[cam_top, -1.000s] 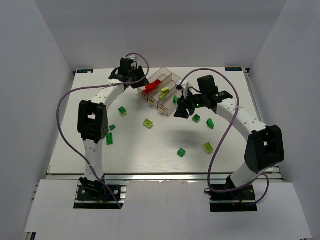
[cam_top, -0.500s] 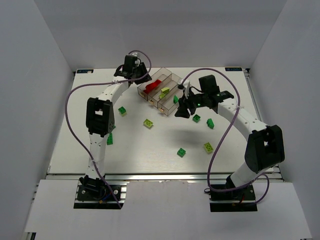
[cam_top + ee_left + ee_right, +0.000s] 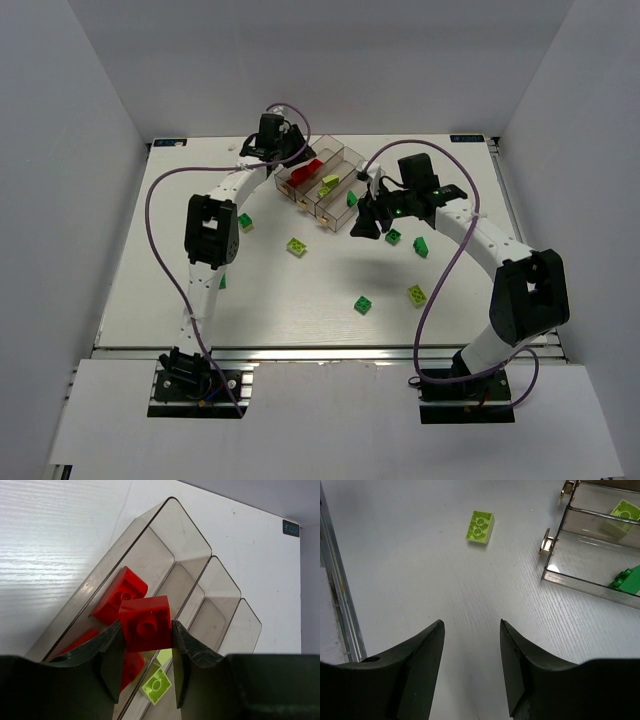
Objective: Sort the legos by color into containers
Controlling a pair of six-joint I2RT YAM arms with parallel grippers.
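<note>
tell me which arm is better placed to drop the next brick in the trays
Left: left gripper holds a red brick above the compartment with other reds; the right gripper is open, empty, over bare table.

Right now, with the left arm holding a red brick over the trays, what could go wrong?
1. The red brick in the left gripper hangs over the red-brick compartment, beside the one where a yellow-green brick lies. Released too far over, it might tumble into the wrong colour.
2. The right gripper, open and empty, sits close to the end of the trays. A careless move could shove them under the left arm.
</note>
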